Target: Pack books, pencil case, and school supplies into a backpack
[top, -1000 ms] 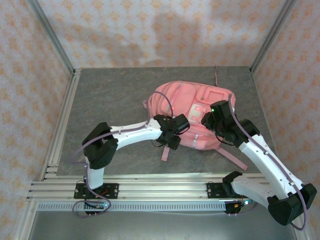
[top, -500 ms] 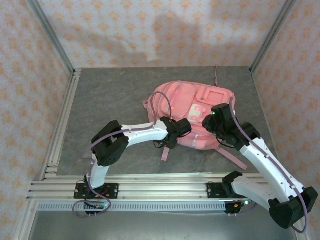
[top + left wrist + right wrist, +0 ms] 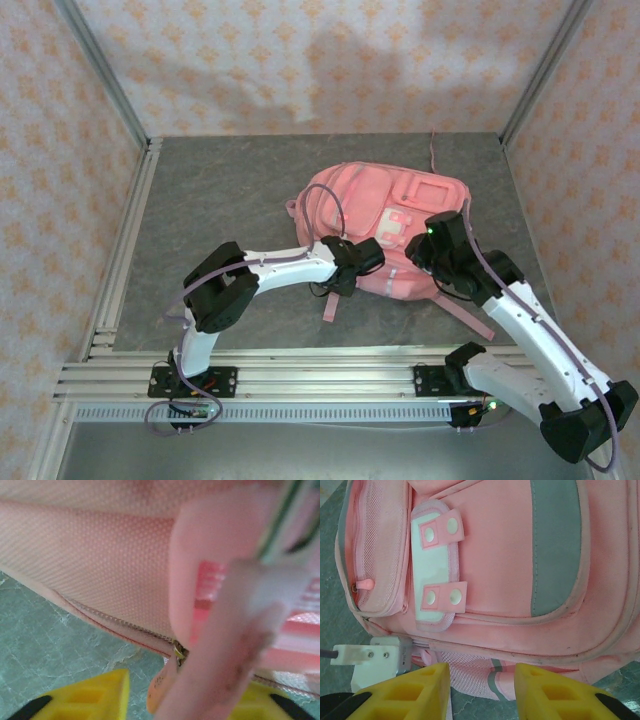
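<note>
The pink backpack (image 3: 385,215) lies flat on the grey table, front pockets up. My left gripper (image 3: 352,268) is at its near left edge. In the left wrist view its yellow fingers (image 3: 95,700) stand apart, with the zipper's pink pull tab (image 3: 159,692) and a blurred pink strap (image 3: 220,645) between them; a gap shows beside the left finger. My right gripper (image 3: 426,246) hovers over the bag's near right part, open (image 3: 481,675), above the mesh side pocket (image 3: 470,672). The books, pencil case and school supplies are out of view.
Aluminium rails run along the left side (image 3: 125,240) and the front (image 3: 300,380), with patterned walls around. Pink straps trail onto the table (image 3: 330,305) near both grippers. A white part of the left arm (image 3: 370,657) shows beside the right gripper's left finger.
The left arm's elbow swung right and its gripper edged closer against the backpack, jaws narrowing. The right gripper slid slightly toward the near edge of the bag.
</note>
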Tool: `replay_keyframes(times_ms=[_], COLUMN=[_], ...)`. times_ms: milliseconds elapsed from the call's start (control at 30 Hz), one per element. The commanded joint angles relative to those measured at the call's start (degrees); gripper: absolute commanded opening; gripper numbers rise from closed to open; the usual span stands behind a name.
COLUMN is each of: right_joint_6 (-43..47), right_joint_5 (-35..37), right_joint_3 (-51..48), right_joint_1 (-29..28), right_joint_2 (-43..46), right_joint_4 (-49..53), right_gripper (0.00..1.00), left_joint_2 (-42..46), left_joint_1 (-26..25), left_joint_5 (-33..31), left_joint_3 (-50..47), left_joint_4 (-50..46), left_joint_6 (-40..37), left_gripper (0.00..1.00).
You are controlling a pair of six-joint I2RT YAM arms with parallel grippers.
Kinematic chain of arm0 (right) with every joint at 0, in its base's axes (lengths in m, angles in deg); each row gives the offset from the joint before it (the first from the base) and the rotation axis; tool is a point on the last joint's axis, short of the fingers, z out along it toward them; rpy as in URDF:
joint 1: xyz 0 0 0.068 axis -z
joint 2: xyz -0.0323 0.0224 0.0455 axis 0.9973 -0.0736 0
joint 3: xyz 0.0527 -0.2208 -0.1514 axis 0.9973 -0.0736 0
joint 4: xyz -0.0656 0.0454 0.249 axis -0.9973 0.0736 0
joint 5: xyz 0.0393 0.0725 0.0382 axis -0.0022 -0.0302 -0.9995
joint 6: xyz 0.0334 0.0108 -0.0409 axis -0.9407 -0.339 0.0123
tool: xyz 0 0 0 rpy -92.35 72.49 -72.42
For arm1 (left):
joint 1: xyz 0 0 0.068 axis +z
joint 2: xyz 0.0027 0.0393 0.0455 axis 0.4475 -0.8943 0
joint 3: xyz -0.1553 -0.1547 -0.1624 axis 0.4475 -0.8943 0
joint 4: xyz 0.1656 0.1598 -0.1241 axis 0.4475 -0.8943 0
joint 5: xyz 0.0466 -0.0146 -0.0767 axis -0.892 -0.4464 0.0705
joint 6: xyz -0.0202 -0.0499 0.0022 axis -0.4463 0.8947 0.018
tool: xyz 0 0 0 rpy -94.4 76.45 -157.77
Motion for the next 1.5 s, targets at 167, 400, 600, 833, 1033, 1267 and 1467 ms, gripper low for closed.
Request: replay_keyframes(times_ms=[167, 400, 600, 833, 1033, 1267, 1467], right_joint_6=[0.0, 0.7, 2.4, 1.5, -6.1, -10.6, -6.9], right_joint_5=[-0.3, -4.3, -8.6, -11.3, -1.4, 11.2, 14.1], right_joint_3=[-1.2, -1.9, -3.6, -7.8, -12.4, -13.3, -12.5], right_joint_1=[0.4, 0.3, -0.8, -3.9, -4.0, -2.6, 2.9], right_joint_2=[1.5, 2.8, 3.0, -0.7, -3.3, -7.2, -9.7], right_joint_4=[0.9, 1.2, 3.1, 3.4, 0.9, -2.9, -3.6], right_gripper=[0.37, 0.23, 0.29, 0.58, 0.62, 0.40, 0.18], left_joint_2=[-0.1, -0.6, 5.2, 9.2, 8.8, 9.6, 9.8], left_joint_1=[0.0, 1.5, 3.4, 3.3, 3.3, 3.4, 4.6], left_joint_5=[1.2, -0.6, 1.9, 6.8, 7.9, 6.4, 6.9], left_joint_3=[-1.1, -1.2, -4.8, -6.5, -5.2, -6.9, -8.6], left_joint_4=[3.2, 2.8, 5.1, 8.3, 7.8, 7.3, 7.6], left_joint_6=[-2.8, -2.8, -4.8, -5.3, -6.1, -6.2, -5.4], left_gripper=[0.34, 0.01, 0.00, 0.00, 0.00, 0.00, 0.00])
